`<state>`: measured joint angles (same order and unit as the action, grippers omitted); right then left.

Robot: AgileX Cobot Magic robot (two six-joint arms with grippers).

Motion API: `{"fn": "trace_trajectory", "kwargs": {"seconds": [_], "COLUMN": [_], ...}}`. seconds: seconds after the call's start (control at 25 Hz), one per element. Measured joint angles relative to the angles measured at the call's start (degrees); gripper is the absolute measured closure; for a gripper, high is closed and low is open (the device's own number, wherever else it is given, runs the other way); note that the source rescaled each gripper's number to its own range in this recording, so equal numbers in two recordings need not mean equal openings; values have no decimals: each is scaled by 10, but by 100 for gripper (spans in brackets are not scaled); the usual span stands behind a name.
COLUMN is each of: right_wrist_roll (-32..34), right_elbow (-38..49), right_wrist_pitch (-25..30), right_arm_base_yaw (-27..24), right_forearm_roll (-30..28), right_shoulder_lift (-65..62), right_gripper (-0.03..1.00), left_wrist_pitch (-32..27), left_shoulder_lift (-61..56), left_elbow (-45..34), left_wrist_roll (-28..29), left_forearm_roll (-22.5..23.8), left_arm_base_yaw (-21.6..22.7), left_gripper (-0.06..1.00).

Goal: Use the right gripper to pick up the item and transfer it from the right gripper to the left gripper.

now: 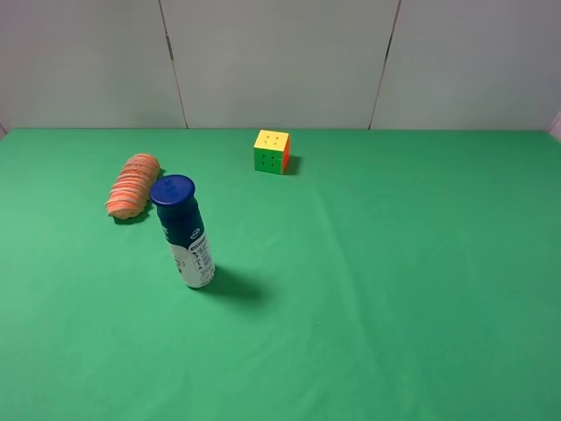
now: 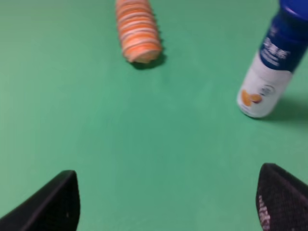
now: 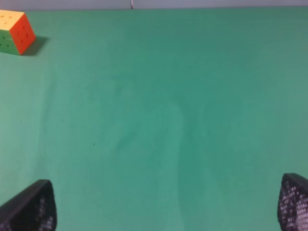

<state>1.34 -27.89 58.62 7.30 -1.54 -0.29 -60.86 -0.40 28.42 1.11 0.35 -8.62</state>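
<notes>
The item, an orange roll with cream ribs [image 1: 132, 185], lies on the green table at the far left, just behind the bottle. It also shows in the left wrist view [image 2: 138, 30], well ahead of my left gripper [image 2: 168, 204]. That gripper is open and empty, its two black fingertips [image 2: 53, 202] wide apart at the frame's lower corners. My right gripper [image 3: 166, 204] is open and empty too, with its fingertips [image 3: 31, 207] over bare green cloth. Neither arm shows in the exterior high view.
A blue-capped white bottle [image 1: 185, 231] stands upright in front of the roll and shows in the left wrist view [image 2: 271, 67]. A yellow-green-orange puzzle cube [image 1: 272, 152] sits at the back centre and shows in the right wrist view [image 3: 15, 32].
</notes>
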Motion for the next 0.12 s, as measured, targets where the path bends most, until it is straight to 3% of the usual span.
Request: {"fn": "trace_trajectory", "kwargs": {"seconds": [0.12], "right_wrist_roll": [0], "right_elbow": [0], "right_wrist_pitch": [0], "right_arm_base_yaw": [0], "right_forearm_roll": [0], "right_shoulder_lift": [0], "right_gripper": [-3], "left_wrist_pitch": [0], "left_shoulder_lift": [0], "left_elbow": [0], "left_wrist_roll": [0], "left_forearm_roll": [0], "left_arm_base_yaw": [32], "left_gripper": [12]}}
